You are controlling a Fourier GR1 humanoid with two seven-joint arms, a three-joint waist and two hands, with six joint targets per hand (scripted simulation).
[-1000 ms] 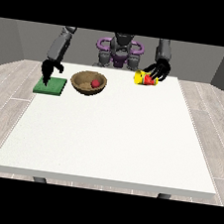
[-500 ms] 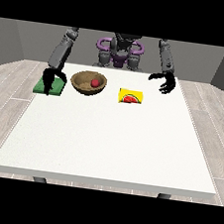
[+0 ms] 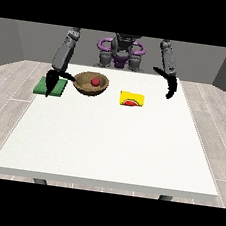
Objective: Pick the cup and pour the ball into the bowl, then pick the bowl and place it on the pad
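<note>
where the hand point(image 3: 52, 80) hangs, pad point(image 3: 50, 86) partly hidden.

Large white table point(image 3: 111, 145) with a flat rectangular top, filling most of the front view. Two dark legs just visible under the near edge of the table. Pale wood-plank floor point(image 3: 213, 133) to either side of the table, planks running at an angle. Plain grey wall point(image 3: 212, 62) behind the table's far edge, darker toward the corners
</note>
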